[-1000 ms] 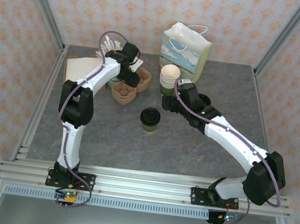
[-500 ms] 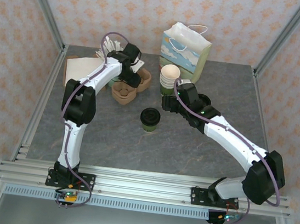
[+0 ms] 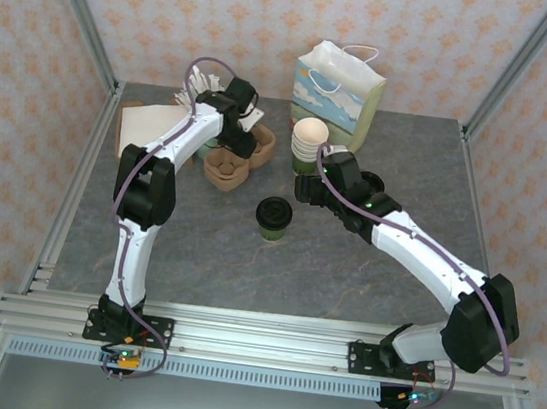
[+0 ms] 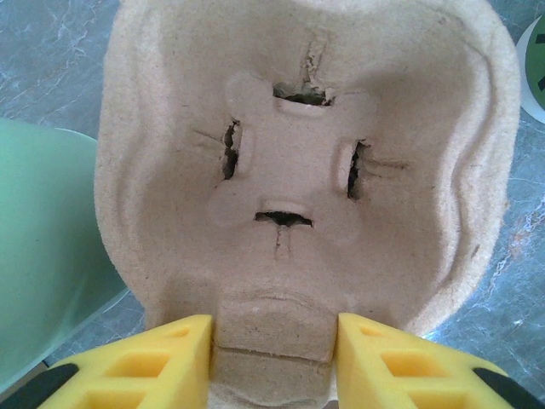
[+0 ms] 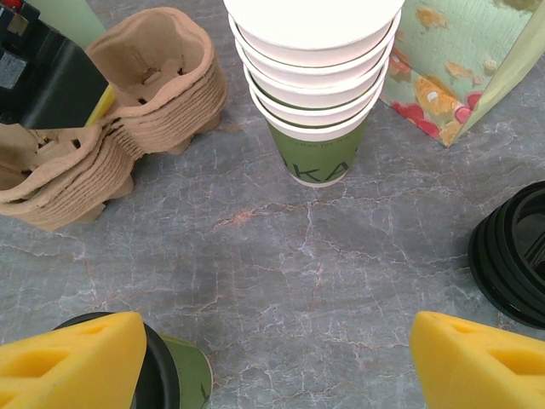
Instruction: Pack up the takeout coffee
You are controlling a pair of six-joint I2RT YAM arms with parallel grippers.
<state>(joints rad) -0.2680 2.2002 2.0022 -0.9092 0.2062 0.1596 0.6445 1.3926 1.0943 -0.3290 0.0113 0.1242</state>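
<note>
One takeout coffee (image 5: 183,379) just beside right hand's (image 5: 272,362) left finger.

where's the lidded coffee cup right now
In the top view the takeout coffee stands alone near the middle of the table, on the near side of the stack of lidless cups and to the right of the pulp carriers.

— What's in front?
— A pulp carrier (image 4: 409,128), one well facing up, four slits in its floor.
— The left gripper (image 4: 274,345)?
— Yellow fingers (image 4: 153,362) flank the carrier's near ridge, right against it. A pale green surface (image 4: 43,247) lies left of the carrier.
</note>
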